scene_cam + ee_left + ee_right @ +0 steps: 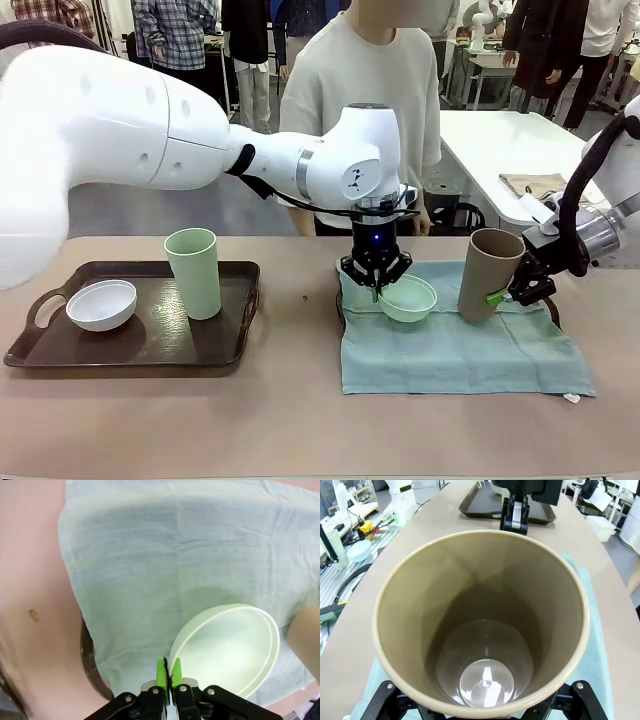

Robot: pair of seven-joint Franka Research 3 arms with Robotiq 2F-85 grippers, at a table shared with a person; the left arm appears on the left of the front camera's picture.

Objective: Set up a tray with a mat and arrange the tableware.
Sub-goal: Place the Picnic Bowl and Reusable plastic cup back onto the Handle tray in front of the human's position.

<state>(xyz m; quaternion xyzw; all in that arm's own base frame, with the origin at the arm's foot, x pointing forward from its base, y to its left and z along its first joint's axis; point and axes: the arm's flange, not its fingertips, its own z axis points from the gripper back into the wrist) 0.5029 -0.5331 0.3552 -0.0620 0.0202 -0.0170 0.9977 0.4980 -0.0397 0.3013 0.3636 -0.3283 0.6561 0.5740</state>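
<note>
A mint green bowl (410,298) hangs tilted low over the teal mat (450,350); my left gripper (377,287) is shut on its near rim. In the left wrist view the green pads (161,672) pinch the rim of the mint bowl (232,647) above the mat (190,555). My right gripper (506,292) is shut on the side of the taupe cup (488,270), held slightly tilted at the mat's right part. The taupe cup (485,630) is seen from above, empty. A pale green cup (193,272) and a white bowl (101,304) stand on the dark tray (225,345) at left.
The mat drapes over a second dark tray whose edge (340,312) peeks out at its left side, tray edge (91,667). A person stands at the far side of the table behind the left arm. A small brown spot (306,297) marks the bare tabletop between the trays.
</note>
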